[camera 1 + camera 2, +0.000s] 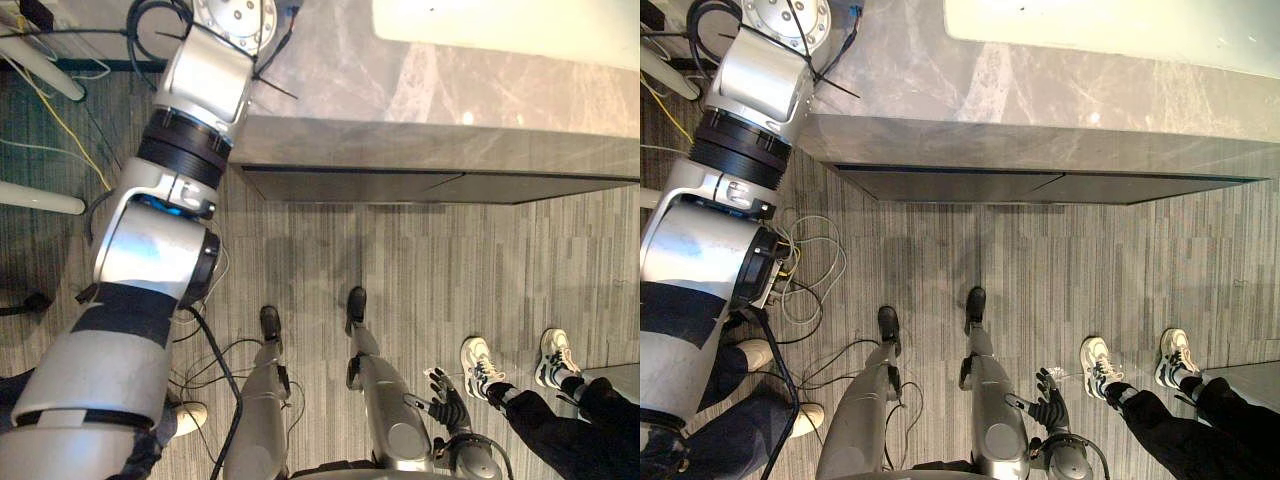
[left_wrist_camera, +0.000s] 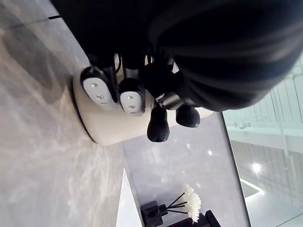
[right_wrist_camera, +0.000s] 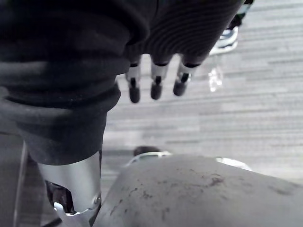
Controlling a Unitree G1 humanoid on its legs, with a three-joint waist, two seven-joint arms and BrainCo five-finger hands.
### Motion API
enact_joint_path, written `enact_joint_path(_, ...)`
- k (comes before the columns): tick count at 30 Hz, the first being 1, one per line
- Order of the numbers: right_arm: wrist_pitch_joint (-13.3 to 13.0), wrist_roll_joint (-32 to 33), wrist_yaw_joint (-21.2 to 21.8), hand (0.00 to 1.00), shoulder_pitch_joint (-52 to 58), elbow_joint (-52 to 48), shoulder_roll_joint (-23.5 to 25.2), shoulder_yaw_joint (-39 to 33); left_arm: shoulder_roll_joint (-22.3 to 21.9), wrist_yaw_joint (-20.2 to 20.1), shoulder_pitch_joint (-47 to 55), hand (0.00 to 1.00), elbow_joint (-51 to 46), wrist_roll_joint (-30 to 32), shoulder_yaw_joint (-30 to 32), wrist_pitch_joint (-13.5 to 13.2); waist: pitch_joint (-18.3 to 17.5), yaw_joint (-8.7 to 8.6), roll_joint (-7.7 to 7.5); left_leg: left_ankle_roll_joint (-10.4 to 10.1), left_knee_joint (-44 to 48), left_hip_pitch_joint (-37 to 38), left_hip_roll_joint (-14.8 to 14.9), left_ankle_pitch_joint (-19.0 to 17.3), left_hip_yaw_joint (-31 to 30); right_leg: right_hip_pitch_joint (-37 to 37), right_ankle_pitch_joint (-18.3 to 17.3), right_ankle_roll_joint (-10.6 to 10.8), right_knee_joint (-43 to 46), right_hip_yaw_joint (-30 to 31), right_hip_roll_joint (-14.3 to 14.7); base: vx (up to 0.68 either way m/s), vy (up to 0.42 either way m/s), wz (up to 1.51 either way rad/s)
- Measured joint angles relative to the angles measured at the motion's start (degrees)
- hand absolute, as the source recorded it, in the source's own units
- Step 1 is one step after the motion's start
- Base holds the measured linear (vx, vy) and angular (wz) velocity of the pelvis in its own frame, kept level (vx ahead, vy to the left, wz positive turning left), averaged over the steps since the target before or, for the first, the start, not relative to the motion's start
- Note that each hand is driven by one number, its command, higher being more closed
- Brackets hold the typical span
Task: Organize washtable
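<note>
On the grey marble washtable (image 2: 42, 156) stands a round cream container (image 2: 109, 127). My left hand (image 2: 130, 97) is on it, its dark-tipped fingers curled over the container's top and side. The left arm reaches up over the counter's left end (image 1: 200, 70). My right hand (image 1: 447, 395) hangs low beside me above the floor, fingers (image 3: 156, 82) straight and relaxed with nothing in them.
A white basin (image 1: 500, 25) is set in the counter top, with a dark drawer front (image 1: 400, 187) below the edge. A black diffuser with a white flower (image 2: 189, 208) stands further along the counter. A person in white sneakers (image 1: 480, 365) stands at my right.
</note>
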Motion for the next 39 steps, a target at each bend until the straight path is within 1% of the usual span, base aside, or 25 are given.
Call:
enact_joint_path(4,-0.1,0.1,0.0,0.0,0.0,0.0,0.0,0.0,0.7,0.0,-1.9,1.0,0.0,-1.4,-1.3,0.0,0.1,0.01,-0.11,0.0,0.0,-1.1,0.0,0.0,0.1,-1.1,0.2,0.0,0.1,0.1,-0.1,0.0,0.0,0.0)
enact_joint_path(6,-0.1,0.2,0.0,0.0,0.0,0.0,0.1,0.0,1.1,0.0,-3.3,1.0,0.0,-1.4,-1.6,-0.1,0.3,0.06,-0.57,-0.1,0.0,-1.5,0.1,0.0,0.5,-1.7,0.3,0.1,0.1,0.5,-0.1,0.0,-0.006,-0.06)
enact_joint_path(14,-0.6,2.0,0.0,0.0,0.7,-1.1,0.1,0.0,1.5,-0.2,-8.4,1.0,1.7,-1.4,-3.8,-0.1,0.3,0.17,-0.69,-0.1,0.9,-4.5,0.2,0.0,0.9,-4.4,1.3,0.7,0.0,1.0,-0.1,0.0,-0.001,-0.01)
enact_joint_path(15,-0.7,2.2,0.1,0.0,1.2,-1.8,0.1,0.0,1.5,-0.3,-9.2,1.0,1.7,-1.4,-3.8,-0.1,0.3,0.3,-0.69,-0.1,1.1,-5.2,0.5,0.0,1.0,-5.1,2.0,1.4,0.0,1.3,-0.1,-0.01,-0.001,-0.05)
enact_joint_path(18,-0.6,2.2,0.1,0.0,2.3,-3.4,0.1,0.0,1.5,-1.3,-10.7,1.0,1.7,-1.4,-3.8,-0.2,0.3,0.31,-0.68,-0.1,1.5,-6.5,1.3,0.0,1.1,-6.1,3.7,2.1,-0.2,1.8,0.4,-0.02,0.011,-0.05)
enact_joint_path(20,-0.7,2.2,0.1,0.0,2.7,-4.0,0.1,0.0,1.5,-1.3,-10.7,1.0,1.7,-1.4,-4.0,-0.7,0.3,0.31,-0.67,0.0,1.5,-6.7,1.6,0.2,1.2,-6.5,4.7,3.1,-0.2,2.2,0.6,-0.02,0.011,-0.08)
enact_joint_path(23,-0.7,2.2,0.1,0.0,2.9,-4.4,0.0,0.1,1.4,-1.4,-11.2,1.0,1.8,-1.4,-4.2,-0.7,0.3,0.33,-0.65,0.3,1.1,-7.1,2.1,0.6,1.2,-7.3,6.7,3.5,-0.3,2.2,1.2,-0.01,0.018,-0.08)
enact_joint_path(25,-0.7,2.2,0.2,0.0,3.8,-5.9,0.0,0.7,1.0,-1.4,-11.4,1.0,1.7,-1.4,-4.2,-0.7,0.3,0.33,-0.62,0.6,0.6,-7.2,2.1,1.1,1.2,-7.5,7.0,3.5,-0.3,2.2,1.1,0.0,0.0,0.0)
enact_joint_path(26,-0.8,2.3,0.4,0.0,4.3,-6.5,-0.2,1.0,0.9,-1.4,-11.7,1.0,1.7,-1.4,-4.1,-0.7,0.2,0.44,-0.54,0.6,0.5,-7.4,2.2,1.3,1.2,-7.9,7.5,3.2,-0.3,2.2,1.2,0.0,0.0,0.0)
enact_joint_path(31,-0.7,2.9,1.3,0.0,4.8,-7.5,-0.3,1.1,0.6,-1.3,-11.7,1.0,1.8,-1.4,-3.3,-0.7,0.1,0.41,-0.48,0.7,1.8,-8.4,2.3,1.4,1.4,-8.1,7.5,3.1,-0.3,2.3,1.2,0.0,0.013,0.01)
enact_joint_path(33,-0.7,2.9,1.3,0.0,5.0,-8.0,-0.7,1.7,0.6,-1.3,-11.6,1.0,2.0,-1.4,-3.2,-0.7,-0.8,0.42,-0.37,0.8,2.4,-9.5,2.4,1.4,1.4,-9.0,7.6,3.1,-0.3,2.4,1.3,0.0,0.0,0.0)
enact_joint_path(36,-0.8,3.1,1.3,0.0,5.0,-8.4,-1.1,2.1,-0.4,-1.4,-10.9,1.0,2.6,-1.4,-3.1,-0.7,-0.9,0.56,-0.33,0.7,3.8,-10.1,3.0,1.1,1.4,-8.9,7.6,3.0,-0.3,2.5,1.6,-0.02,0.007,-0.02)
enact_joint_path(39,-0.7,4.2,1.3,0.0,5.0,-8.3,-1.1,2.1,-1.5,-1.4,-7.4,1.0,2.6,-1.5,-2.6,-0.8,-2.7,0.81,0.35,0.6,4.7,-10.6,3.6,1.0,1.3,-9.0,7.6,3.0,-0.3,2.5,2.1,-0.01,0.0,-0.01)
